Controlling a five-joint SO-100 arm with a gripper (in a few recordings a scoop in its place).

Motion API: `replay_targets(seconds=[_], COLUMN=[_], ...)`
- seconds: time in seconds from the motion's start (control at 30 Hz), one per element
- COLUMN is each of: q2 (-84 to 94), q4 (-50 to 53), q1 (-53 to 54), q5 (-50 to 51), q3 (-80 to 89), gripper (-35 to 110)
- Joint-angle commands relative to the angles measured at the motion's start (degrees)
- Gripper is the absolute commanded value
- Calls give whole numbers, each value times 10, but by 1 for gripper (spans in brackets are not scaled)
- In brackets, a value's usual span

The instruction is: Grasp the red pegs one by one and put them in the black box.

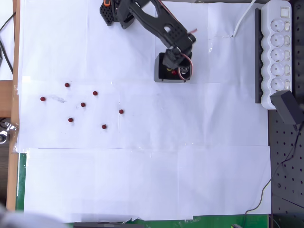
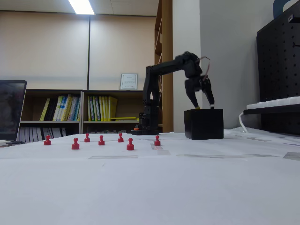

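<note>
Seven small dark-red round pegs (image 1: 83, 104) on white paper sheets (image 1: 142, 180), brighter red in the fixed view (image 2: 101, 140). Matte black open-topped box (image 2: 203, 124) under the black two-finger gripper (image 1: 176, 70); red speck inside it. Arm black, orange accent at base. White power strip (image 1: 278, 47) beside.

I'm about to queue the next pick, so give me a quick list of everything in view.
pegs: seven, red, loose on the paper left of centre in the overhead view; something red also shows inside the box
box: one, black, top centre under the gripper
paper: white sheets covering the table
power strip: one, white, right edge
adapter: one, black, below the strip
arm: one, black, from top
gripper: over the box, jaws unclear
</note>
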Motion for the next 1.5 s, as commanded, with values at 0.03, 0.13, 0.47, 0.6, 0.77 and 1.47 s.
replay_targets(seconds=[0.03, 0.13, 0.47, 0.6, 0.77, 1.47], q2=[-158, -231, -252, -236, -213, -8], q4=[40, -10, -369, -482, -635, -1006], q1=[119, 219, 444, 481, 509, 520], q5=[95, 185, 403, 439, 461, 519], q3=[-4, -160, -549, -633, -713, -763], gripper=[16, 16, 16, 16, 15, 15])
